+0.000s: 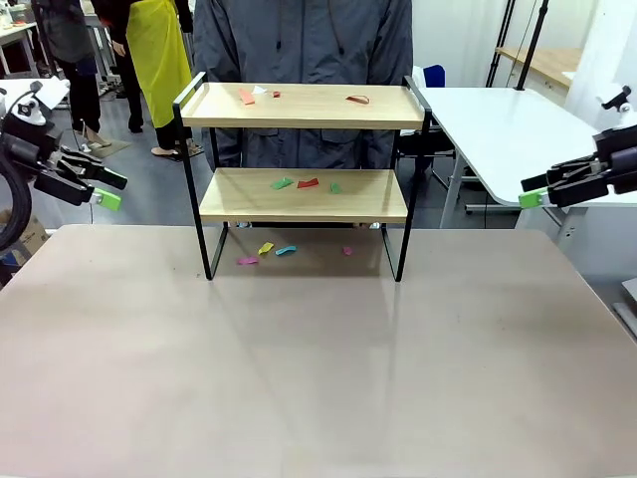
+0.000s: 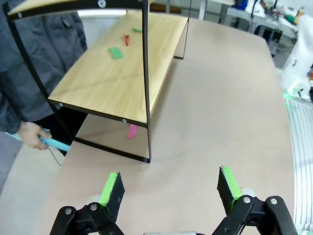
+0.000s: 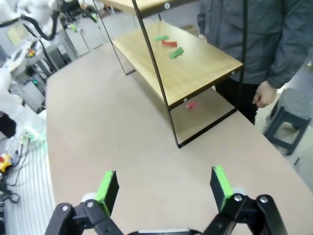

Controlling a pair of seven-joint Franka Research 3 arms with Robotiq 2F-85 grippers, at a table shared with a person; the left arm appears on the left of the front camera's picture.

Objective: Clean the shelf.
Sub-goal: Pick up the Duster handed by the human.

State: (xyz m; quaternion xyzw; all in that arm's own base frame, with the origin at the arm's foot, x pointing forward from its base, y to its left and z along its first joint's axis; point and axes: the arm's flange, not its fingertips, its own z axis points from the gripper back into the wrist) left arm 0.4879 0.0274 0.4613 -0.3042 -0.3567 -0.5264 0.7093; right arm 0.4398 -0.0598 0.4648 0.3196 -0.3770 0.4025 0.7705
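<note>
The shelf (image 1: pixel 304 107) stands at the far middle of the table, two wooden boards in a black frame. Small coloured paper scraps lie on its top board (image 1: pixel 356 99), on its lower board (image 1: pixel 308 183) and on the table under it (image 1: pixel 266 248). My left gripper (image 1: pixel 105 191) hovers open at the left, well away from the shelf. Over the bare table its fingers (image 2: pixel 111 188) stand wide apart, the lower board (image 2: pixel 107 78) ahead of them. My right gripper (image 1: pixel 535 191) hangs open at the right, its fingers (image 3: pixel 219 183) spread before the shelf's end (image 3: pixel 195 68).
A person (image 1: pixel 299 45) stands right behind the shelf. One hand (image 2: pixel 30 135) holds a light blue thing (image 2: pixel 55 143) by the table's edge; the other hand (image 3: pixel 265 93) hangs down. A white table (image 1: pixel 508 124) sits at the back right, a stool (image 3: pixel 288 129) beside the person.
</note>
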